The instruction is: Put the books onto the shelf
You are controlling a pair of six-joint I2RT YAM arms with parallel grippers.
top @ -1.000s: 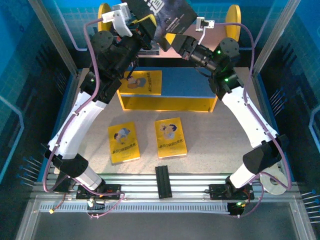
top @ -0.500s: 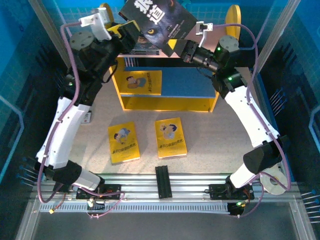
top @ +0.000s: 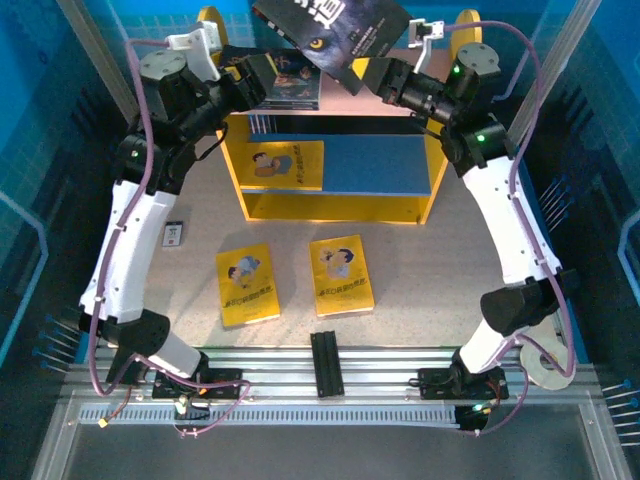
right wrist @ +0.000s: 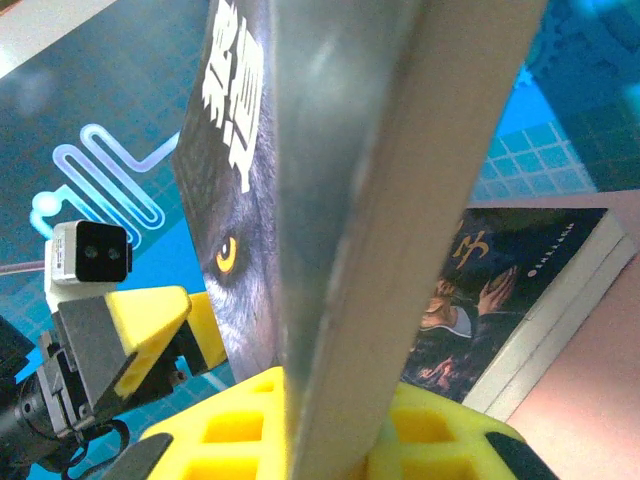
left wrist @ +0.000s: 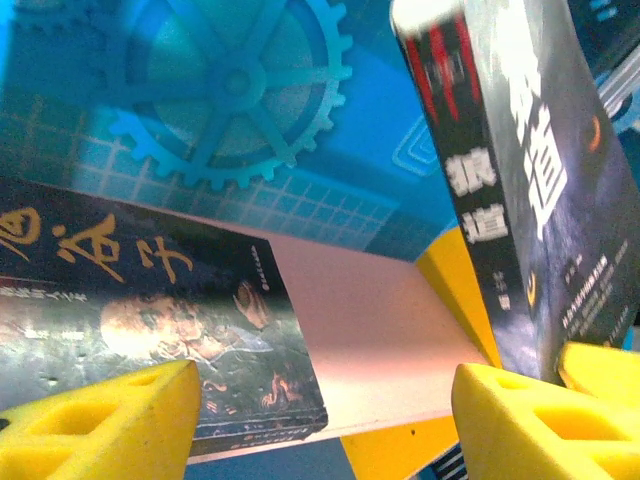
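Now the left gripper (left wrist: pixel 320 400) has let go and drawn back, fingers wide apart with nothing between them, just beside the portrait book (left wrist: pixel 150 320) lying flat on the pink upper board (left wrist: pixel 370 330) of the shelf (top: pixel 340 205). To its right the wolf book (top: pixel 335 35) hangs tilted above that board, with the right gripper (top: pixel 368 78) clamped on its lower edge. Placing it likely falls to the right arm alone, and two yellow books (top: pixel 247 285) wait on the table (top: pixel 420 270).

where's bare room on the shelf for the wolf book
Pink upper board: bare between the dark portrait book lying at its left and the yellow side panel. Blue lower board: bare right of the yellow book. Crowded at the top left, where the open left gripper hangs by the portrait book.
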